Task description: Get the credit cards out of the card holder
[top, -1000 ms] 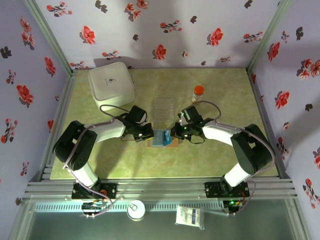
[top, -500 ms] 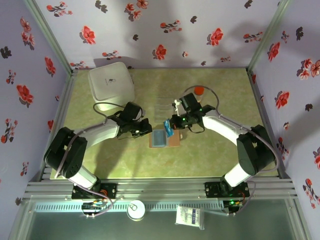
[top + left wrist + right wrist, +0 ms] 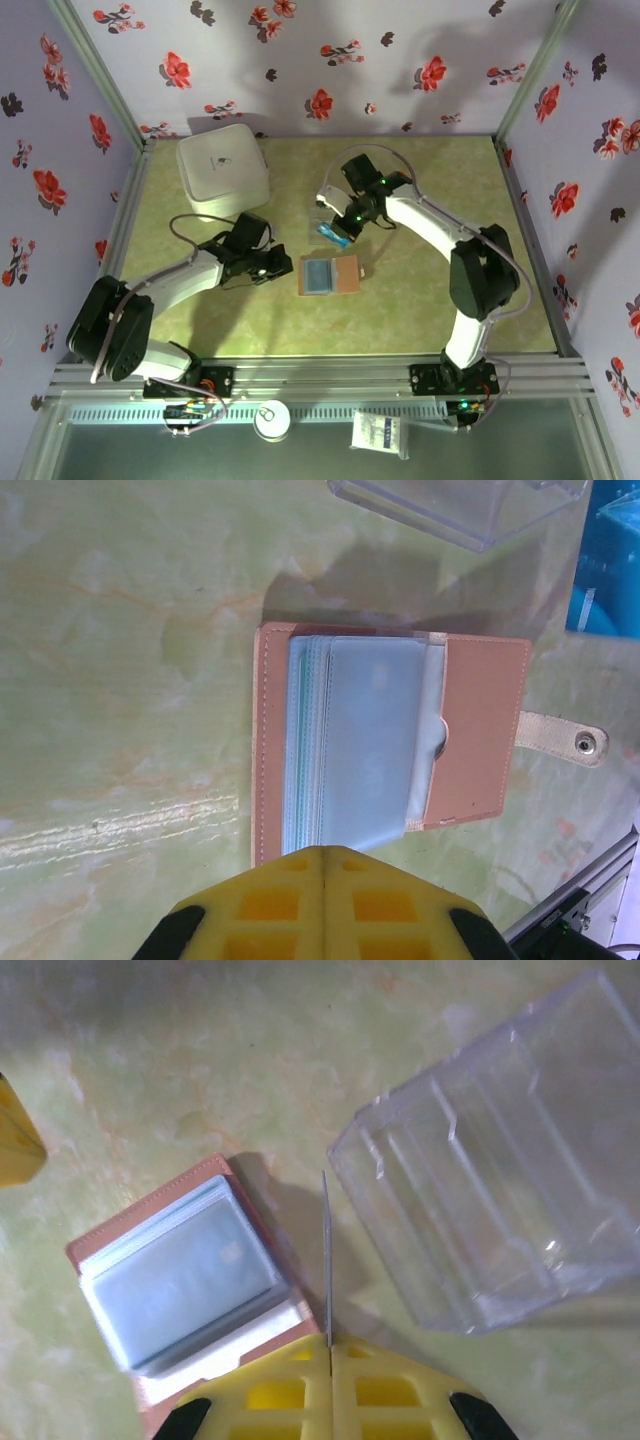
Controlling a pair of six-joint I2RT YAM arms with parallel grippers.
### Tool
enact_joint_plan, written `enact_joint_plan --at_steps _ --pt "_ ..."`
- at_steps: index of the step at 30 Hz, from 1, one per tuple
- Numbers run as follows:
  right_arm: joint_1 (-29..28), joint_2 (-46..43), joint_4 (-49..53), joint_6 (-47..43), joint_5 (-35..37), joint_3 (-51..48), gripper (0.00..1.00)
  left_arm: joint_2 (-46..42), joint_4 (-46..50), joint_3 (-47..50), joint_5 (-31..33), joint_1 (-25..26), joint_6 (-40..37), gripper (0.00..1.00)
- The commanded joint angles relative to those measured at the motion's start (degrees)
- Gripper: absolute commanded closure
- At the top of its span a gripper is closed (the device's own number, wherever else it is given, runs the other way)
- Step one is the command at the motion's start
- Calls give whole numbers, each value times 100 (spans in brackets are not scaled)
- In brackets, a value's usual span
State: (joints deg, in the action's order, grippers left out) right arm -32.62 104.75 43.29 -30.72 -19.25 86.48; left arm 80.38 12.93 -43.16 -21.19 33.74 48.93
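The card holder (image 3: 331, 274) lies open on the table, tan with blue-grey plastic sleeves (image 3: 370, 745). A teal-green edge (image 3: 293, 750) shows among the sleeves. My right gripper (image 3: 337, 230) is shut on a blue credit card (image 3: 330, 233), raised behind the card holder beside the clear plastic box (image 3: 326, 212). The right wrist view has the card edge-on (image 3: 326, 1260) between the shut fingers (image 3: 328, 1345), with the card holder (image 3: 170, 1280) at lower left. My left gripper (image 3: 290, 265) is shut on nothing, just left of the card holder, its fingertips (image 3: 325, 855) at the near edge.
A big white square container (image 3: 222, 170) stands at the back left. The clear plastic box (image 3: 500, 1200) sits right of the held card; its corner (image 3: 450, 505) also shows behind the card holder. The card holder's strap with a snap (image 3: 585, 742) points right.
My right gripper pulled the blue card out of the card holder and carried it back toward the clear box. My left gripper drew away to the left, off the card holder.
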Motion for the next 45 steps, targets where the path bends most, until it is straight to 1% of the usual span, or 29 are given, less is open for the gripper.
enact_joint_plan --at_steps 1,5,9,13,17,22,32,45 --pt "-16 393 958 -1472 142 780 100 -266 218 127 122 -51 -80 100" --pt "-7 974 1323 -1869 202 1631 100 -421 232 248 160 -86 -36 100" --pt "23 1523 1730 -2063 185 2507 100 -554 339 287 172 -135 -48 100" --pt "80 1966 2015 -2182 130 3137 100 -687 441 303 207 -198 -76 100" --pt "111 2467 2531 -2389 56 3825 100 -722 517 351 203 -262 -120 100" --pt "133 3042 3184 -2543 190 4593 100 -798 527 444 202 -311 -104 100" --pt "160 3561 3735 -2753 162 4987 100 -866 625 468 196 -403 -125 100" --pt "168 3892 4087 -2808 -92 5079 100 -852 595 518 190 -434 -94 100"
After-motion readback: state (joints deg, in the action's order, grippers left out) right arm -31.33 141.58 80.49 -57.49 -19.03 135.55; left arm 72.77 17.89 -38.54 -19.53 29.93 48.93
